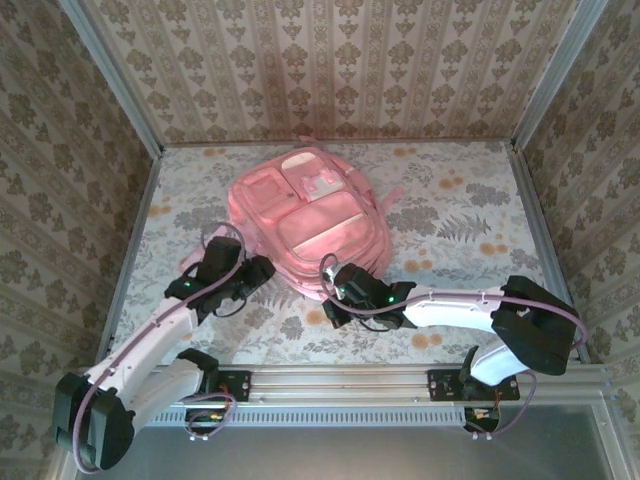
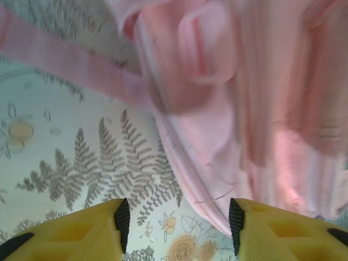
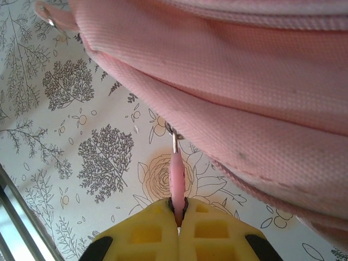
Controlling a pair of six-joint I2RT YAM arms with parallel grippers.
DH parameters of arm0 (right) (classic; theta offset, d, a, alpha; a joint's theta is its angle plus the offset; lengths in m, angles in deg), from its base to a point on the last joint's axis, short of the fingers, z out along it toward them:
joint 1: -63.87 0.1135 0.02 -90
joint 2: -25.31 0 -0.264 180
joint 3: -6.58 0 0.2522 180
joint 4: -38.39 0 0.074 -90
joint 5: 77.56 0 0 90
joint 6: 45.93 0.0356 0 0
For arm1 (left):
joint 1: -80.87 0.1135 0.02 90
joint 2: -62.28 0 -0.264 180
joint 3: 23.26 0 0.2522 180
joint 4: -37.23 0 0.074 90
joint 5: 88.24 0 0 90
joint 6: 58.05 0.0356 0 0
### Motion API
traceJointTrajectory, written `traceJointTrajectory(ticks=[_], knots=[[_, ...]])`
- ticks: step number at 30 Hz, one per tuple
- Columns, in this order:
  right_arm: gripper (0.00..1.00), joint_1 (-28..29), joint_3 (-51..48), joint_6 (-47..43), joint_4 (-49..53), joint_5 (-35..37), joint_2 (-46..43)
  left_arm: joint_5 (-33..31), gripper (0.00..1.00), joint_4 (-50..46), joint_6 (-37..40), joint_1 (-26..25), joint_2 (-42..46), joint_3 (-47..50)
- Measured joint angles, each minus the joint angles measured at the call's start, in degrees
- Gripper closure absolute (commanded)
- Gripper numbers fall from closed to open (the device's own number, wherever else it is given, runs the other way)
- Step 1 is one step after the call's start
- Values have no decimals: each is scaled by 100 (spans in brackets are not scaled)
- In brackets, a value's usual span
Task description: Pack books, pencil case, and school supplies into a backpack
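Pinching a zipper pull at the backpack's near edge

Lying flat on the flower-printed table (image 1: 450, 220), the backpack (image 1: 305, 215) sits a little left of the middle, its front pockets and clear-windowed pouches facing up. Its long axis runs from the far wall toward the arm bases, leaning slightly so that the near end sits further right than the far end. The end with the small loop points at the far wall; the broad rounded end points at the arms. A pink strap (image 1: 390, 195) sticks out on its right side.

The right gripper (image 1: 335, 285) is at the near rounded end, touching the bag's edge. In the right wrist view the right gripper (image 3: 178, 209) has its yellow fingers pressed together on a slim pink zipper pull (image 3: 178, 176). The pull stands straight out of the fingertips and ends in a small metal ring at the seam of the backpack (image 3: 244, 76), whose woven fabric hangs over the print.

The left gripper (image 1: 262, 270) is just beside the bag's near left flank. In the left wrist view the left gripper (image 2: 178, 217) has its black-padded fingers (image 2: 122, 217) standing apart, with only tablecloth between them. The backpack (image 2: 255, 109) lies just past the tips, blurred, its folds falling toward the right finger. A flat strap (image 2: 70, 68) crosses the upper left of that view, running down toward the bag.
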Motion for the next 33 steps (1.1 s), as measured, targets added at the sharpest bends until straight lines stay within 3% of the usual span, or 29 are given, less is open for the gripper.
traceJointTrajectory(ticks=[11, 29, 33], knots=[[100, -76, -490, 439, -614, 109, -463, -149, 40, 1080, -623, -822, -577, 356], [78, -205, -487, 885, -1193, 107, 160, -269, 42, 1322, -772, -929, -796, 363], [78, -221, -463, 925, -1239, 107, 184, -269, 42, 1325, -769, -929, -796, 363]])
